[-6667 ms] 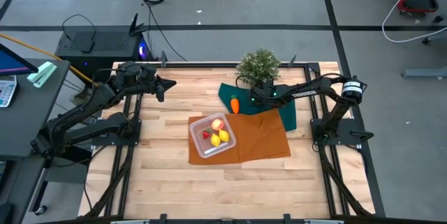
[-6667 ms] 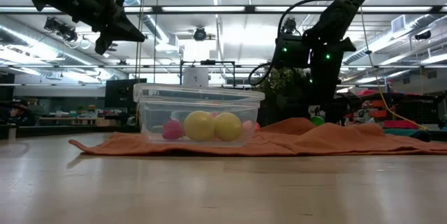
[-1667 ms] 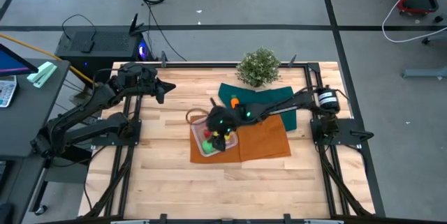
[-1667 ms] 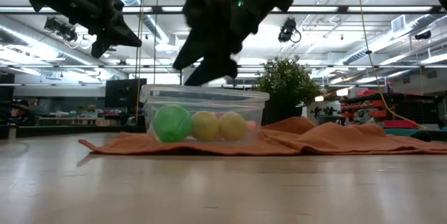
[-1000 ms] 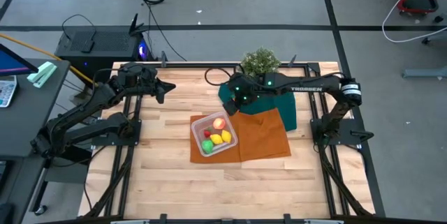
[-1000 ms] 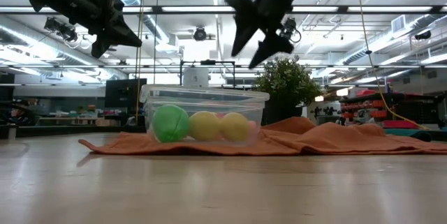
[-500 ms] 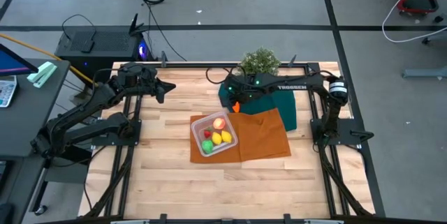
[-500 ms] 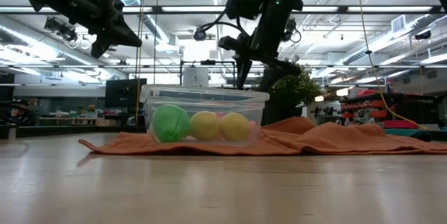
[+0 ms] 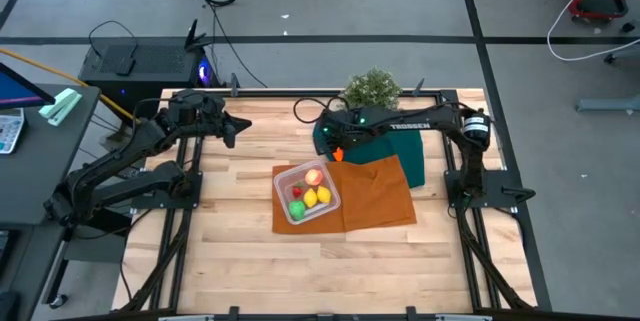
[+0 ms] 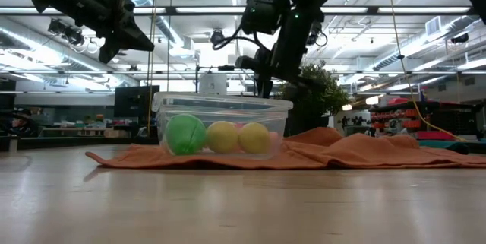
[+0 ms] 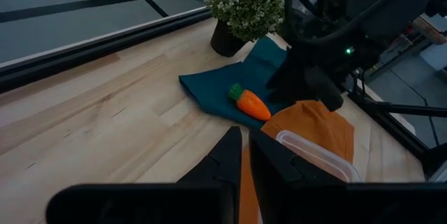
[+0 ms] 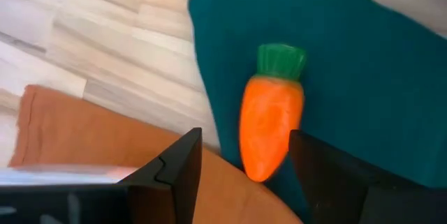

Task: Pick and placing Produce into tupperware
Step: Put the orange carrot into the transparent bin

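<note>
The orange carrot [image 12: 271,116] with its green top lies on the dark green cloth [image 12: 363,77]; it also shows in the high view, carrot [image 9: 338,153]. My right gripper [image 12: 244,182] hangs open just above it, one finger on either side of the carrot's pointed end, touching nothing. The clear tupperware [image 9: 306,194] sits on the orange cloth [image 9: 378,197] and holds the peach-red fruit [image 9: 313,176], green ball [image 9: 297,208], two lemons [image 9: 315,197] and a red piece [image 9: 295,192]. My left gripper [image 9: 236,127] waits shut above the table's far left.
A potted plant [image 9: 372,92] stands at the far edge, just behind the green cloth and my right arm. Bare wooden table [image 9: 230,251] stretches to the left of and nearer than the cloths. In the low view the tupperware [image 10: 222,125] shows the green ball [image 10: 186,134] and the lemons.
My right gripper, now less open, has risen a little and moved across toward the carrot, tipping to point steeply downward. The carrot and the tupperware have stayed in place, but the green ball is now in the tupperware.
</note>
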